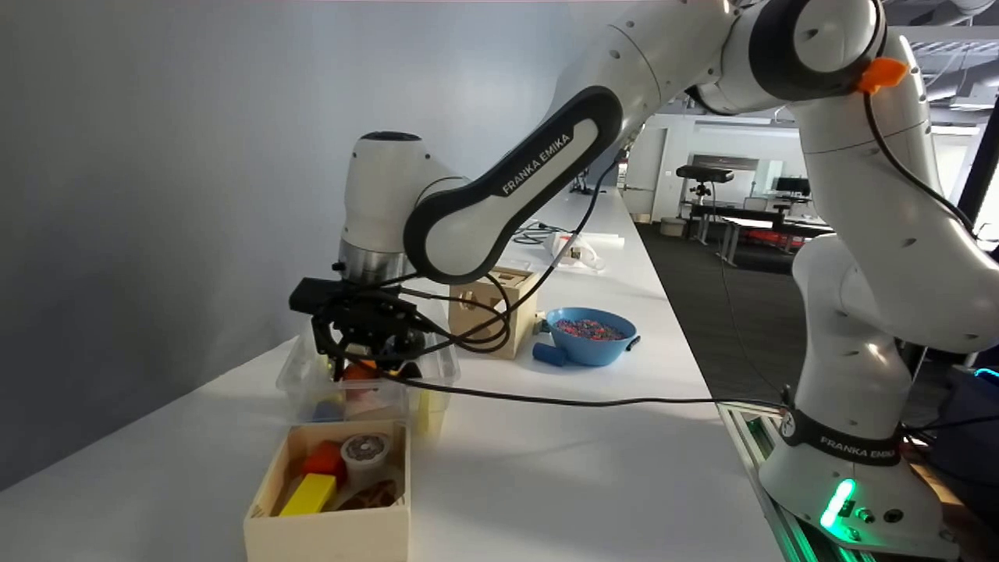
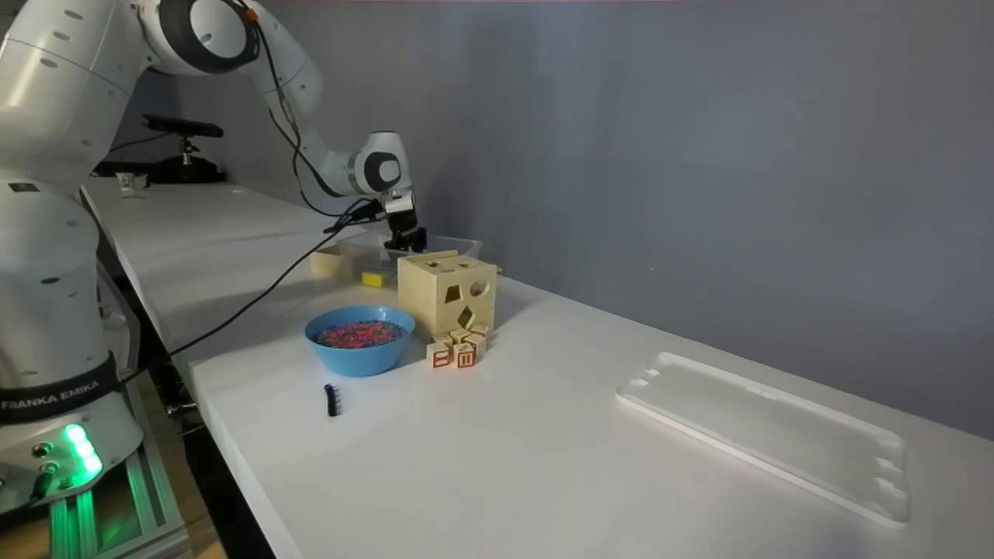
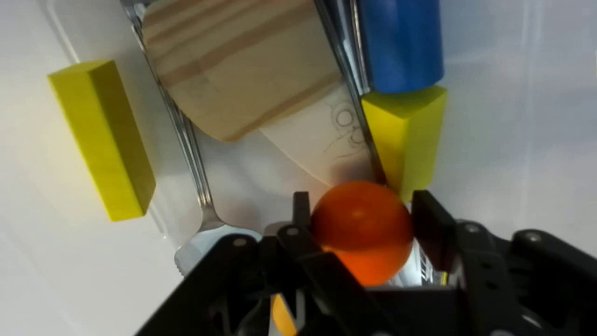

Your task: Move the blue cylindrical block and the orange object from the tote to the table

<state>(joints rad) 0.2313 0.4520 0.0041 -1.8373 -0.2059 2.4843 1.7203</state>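
In the wrist view the hand [image 3: 361,205] is narrowed on the orange object [image 3: 363,228], a finger against either side; whether that piece touches anything beneath cannot be told. The blue cylindrical block [image 3: 403,46] lies in the tote [image 3: 489,154], just beside a yellow prism [image 3: 415,140], its far end cut off by the top edge.

In an exterior view black cables [image 1: 593,403] loop across the hand, and a wooden box [image 1: 328,538] hides part of the tote, where the blue cylindrical block is only a dim patch through plastic.

In an exterior view a wooden cube [image 2: 433,296] on the white surface [image 2: 543,466] screens part of the tote; the hand there is a dark, unreadable shape.
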